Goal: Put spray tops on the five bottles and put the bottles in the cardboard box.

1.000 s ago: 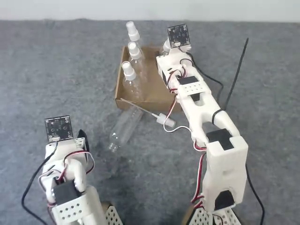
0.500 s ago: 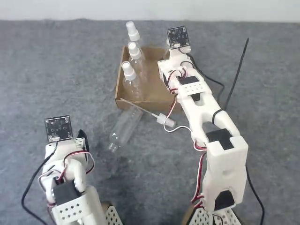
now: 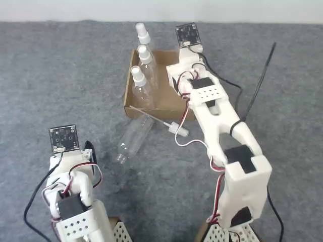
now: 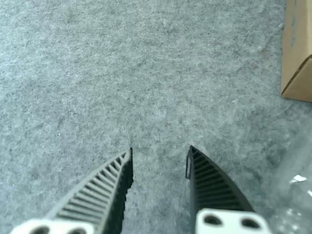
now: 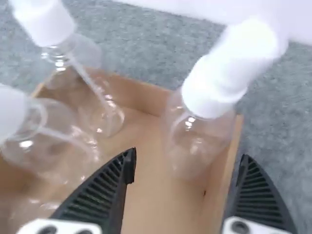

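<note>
Your right gripper hangs jaws apart over the cardboard box at upper centre of the high view, left gripper also apart at lower left, uncapped bottle lying just below the box

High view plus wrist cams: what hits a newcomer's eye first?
The right gripper hangs over the cardboard box, fingers open above capped bottles standing inside. In front of the box, an uncapped bottle lies on the grey carpet beside a loose spray top.
</note>
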`<state>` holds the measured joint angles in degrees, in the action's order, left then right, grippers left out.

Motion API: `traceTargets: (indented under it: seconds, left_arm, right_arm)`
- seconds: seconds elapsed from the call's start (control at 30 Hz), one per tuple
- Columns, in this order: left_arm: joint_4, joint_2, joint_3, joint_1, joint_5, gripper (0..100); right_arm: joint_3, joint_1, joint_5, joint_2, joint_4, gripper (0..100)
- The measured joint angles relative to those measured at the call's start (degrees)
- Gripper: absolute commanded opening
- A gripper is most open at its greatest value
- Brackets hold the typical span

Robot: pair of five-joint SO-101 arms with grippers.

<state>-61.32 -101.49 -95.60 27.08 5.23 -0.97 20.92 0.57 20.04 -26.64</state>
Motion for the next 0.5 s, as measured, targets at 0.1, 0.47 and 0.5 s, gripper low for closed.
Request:
traceTargets:
  seconds: [0.1,0.47,0.5]
  left_arm:
    - [0.0,0.0,0.0,0.0,0.0,17]
    - [0.0,0.0,0.0,0.0,0.0,17]
    - [0.3,0.0,0.0,0.0,0.0,17]
  right_arm:
    - [0.0,-0.2,0.0,-2.0,-2.7,27.1]
    - [0.0,-0.2,0.0,-8.1,-10.6,27.1]
    - [0.0,-0.2,0.0,-8.6,-11.3,27.1]
